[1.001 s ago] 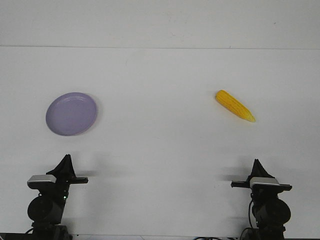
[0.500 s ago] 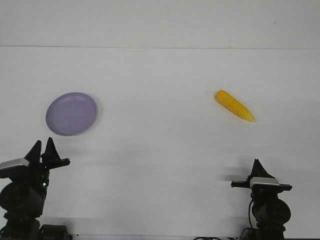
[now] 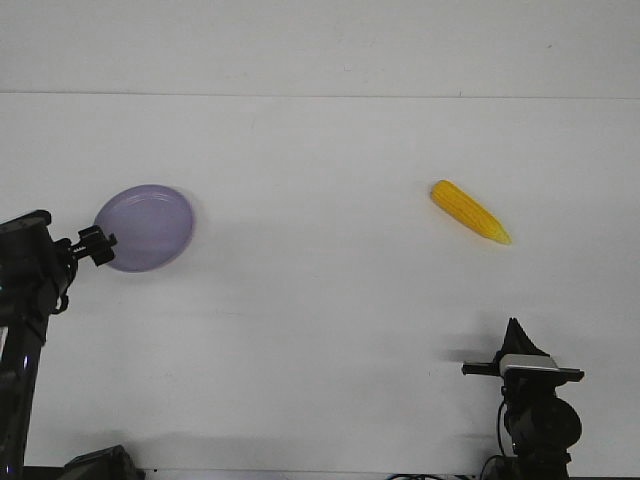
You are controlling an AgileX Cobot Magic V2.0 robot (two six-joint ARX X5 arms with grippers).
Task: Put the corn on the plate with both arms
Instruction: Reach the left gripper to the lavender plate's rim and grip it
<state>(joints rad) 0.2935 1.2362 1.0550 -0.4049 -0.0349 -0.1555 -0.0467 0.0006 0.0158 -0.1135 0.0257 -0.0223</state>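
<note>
Items you are looking at, front view:

Plate: lying flat on the white table, far left.

Corn: resting on the right side, well apart from the plate, pointed tip aiming right and toward you.

Left gripper: hanging at the plate's left rim; you cannot tell how far its fingers are parted.

Right gripper: sitting low near the front edge, fingers reading as one closed point, gripping nothing.
</note>
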